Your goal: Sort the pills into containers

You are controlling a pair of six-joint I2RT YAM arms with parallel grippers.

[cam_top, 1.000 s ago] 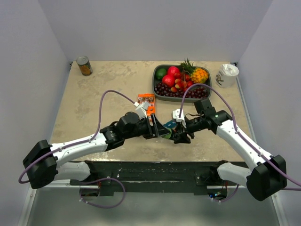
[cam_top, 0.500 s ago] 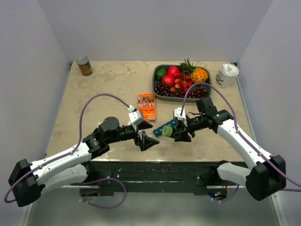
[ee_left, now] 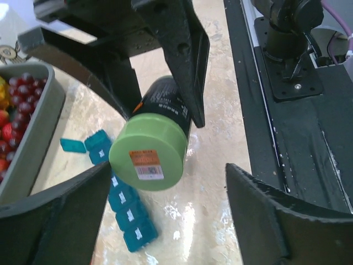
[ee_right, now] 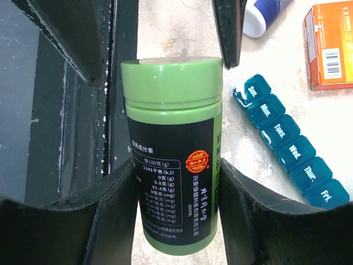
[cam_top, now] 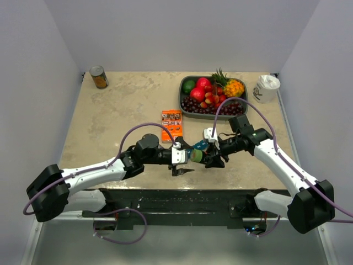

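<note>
A green-capped pill bottle (ee_right: 174, 165) with a dark label hangs above the table, and my right gripper (ee_right: 176, 165) is shut on its body. Its cap (ee_left: 148, 154) faces my left gripper (ee_left: 170, 165), whose fingers stand open on either side of it, with a clear gap on the right. In the top view the left gripper (cam_top: 183, 160) meets the bottle (cam_top: 196, 155) just left of the right gripper (cam_top: 205, 157). The teal containers (ee_right: 289, 149) lie on the table under and beside the bottle, one end lid (ee_left: 71, 144) flipped open. No loose pills are in view.
An orange box (cam_top: 172, 124) lies just behind the containers, with a white-and-blue bottle (ee_right: 265, 14) beside it. The grey fruit tray (cam_top: 183, 102) stands at the back right, a white cup (cam_top: 266, 88) beyond it and a tin can (cam_top: 99, 77) at the back left. The table's black front rail (ee_left: 298, 138) runs close by.
My left gripper let go near the bottle, drew back to the left and opened wide, then came back to the cap. The right gripper kept hold of the bottle and stayed in place.
</note>
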